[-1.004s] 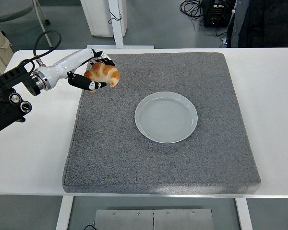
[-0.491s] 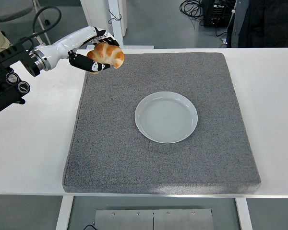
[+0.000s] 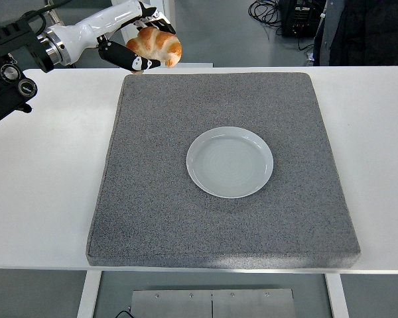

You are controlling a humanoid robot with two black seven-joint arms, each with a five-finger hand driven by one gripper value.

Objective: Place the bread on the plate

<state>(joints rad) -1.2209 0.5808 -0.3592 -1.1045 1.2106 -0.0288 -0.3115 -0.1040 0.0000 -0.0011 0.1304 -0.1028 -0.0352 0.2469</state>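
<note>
A golden-brown bread roll (image 3: pixel 156 45) is held in the air at the top left, above the far left corner of the grey mat (image 3: pixel 152 199). My left hand (image 3: pixel 143 46) is shut on the roll, fingers curled around it from below and behind. The white round plate (image 3: pixel 229 161) lies bare in the middle of the mat, well to the right of and nearer than the roll. My right arm does not show.
The grey mat covers most of the white table (image 3: pixel 46 185). Dark cloth hangs at the top right behind the table. A white post (image 3: pixel 160 26) and cables are on the floor beyond the far edge.
My left hand has risen and moved toward the far side and slightly right, carrying the roll from over the mat's left part up to above its far left corner.
</note>
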